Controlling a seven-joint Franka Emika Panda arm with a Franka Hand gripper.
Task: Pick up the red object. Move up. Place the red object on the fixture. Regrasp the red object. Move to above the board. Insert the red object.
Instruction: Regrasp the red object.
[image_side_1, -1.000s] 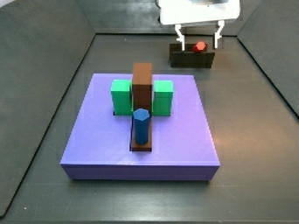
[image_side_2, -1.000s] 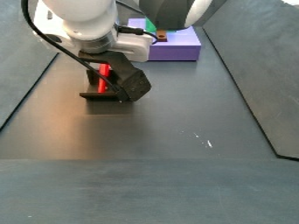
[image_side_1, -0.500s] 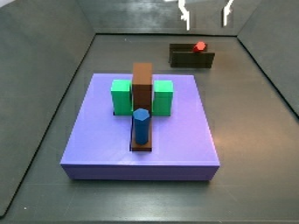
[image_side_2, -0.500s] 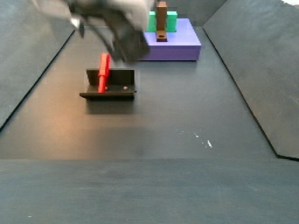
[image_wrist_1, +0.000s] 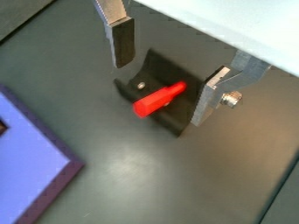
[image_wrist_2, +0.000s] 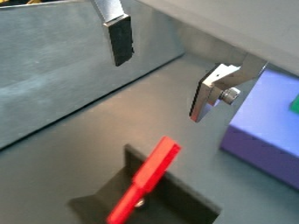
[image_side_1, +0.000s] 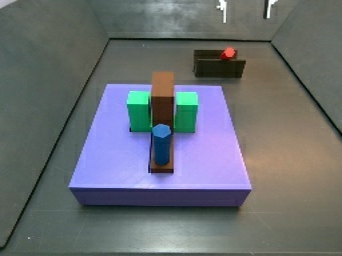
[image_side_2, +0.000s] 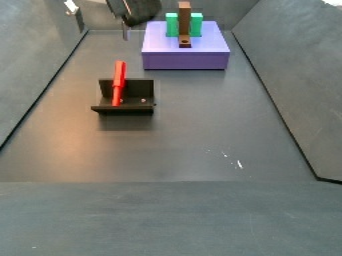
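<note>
The claw (image_wrist_1: 170, 68) hangs high above the fixture (image_side_2: 124, 104), its 2 fingers (image_wrist_2: 118, 37) spread wide and empty. The red object (image_side_2: 119, 83) leans upright in the fixture (apart from the board (image_side_1: 167, 150)), with bare floor (image_side_2: 201, 150) around.

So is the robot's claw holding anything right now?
No. The gripper hangs open and empty above the fixture, where the red object rests.

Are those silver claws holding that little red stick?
No. The gripper hangs open above; the red object leans alone in the fixture.
</note>
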